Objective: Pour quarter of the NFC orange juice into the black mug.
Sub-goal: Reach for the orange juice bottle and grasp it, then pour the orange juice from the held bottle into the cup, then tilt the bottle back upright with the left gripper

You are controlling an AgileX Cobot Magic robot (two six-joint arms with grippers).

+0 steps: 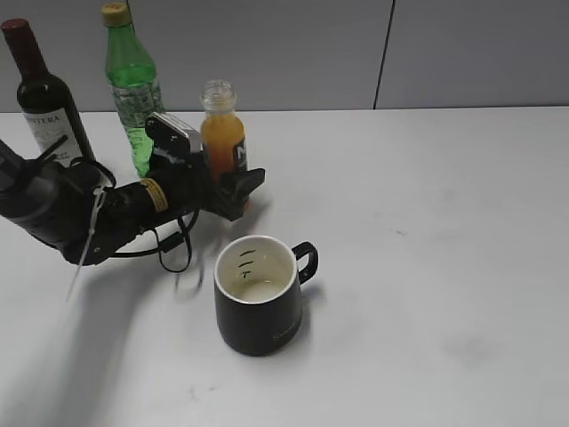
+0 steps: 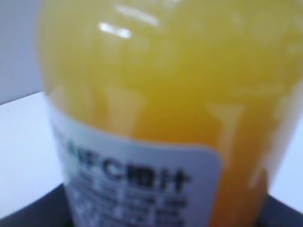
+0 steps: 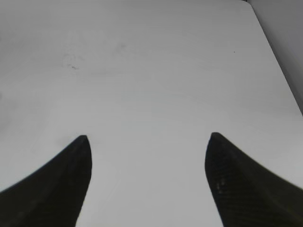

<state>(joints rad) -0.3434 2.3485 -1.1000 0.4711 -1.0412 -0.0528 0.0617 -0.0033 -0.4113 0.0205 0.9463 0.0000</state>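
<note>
The left hand (image 1: 233, 182) grips the small clear plastic bottle of NFC orange juice (image 1: 222, 133), upright and uncapped on the white worktop (image 1: 427, 196), just behind and slightly left of the squat black mug (image 1: 258, 298). Lift clear, centre the neck over the mug, tilt slowly. The right hand (image 3: 147, 142) is spread wide, empty.

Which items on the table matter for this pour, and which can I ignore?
In play: NFC orange juice, uncapped, at the left claw; black mug.
Ignore: green bottle; wine bottle; right claw, open over bare table.
</note>
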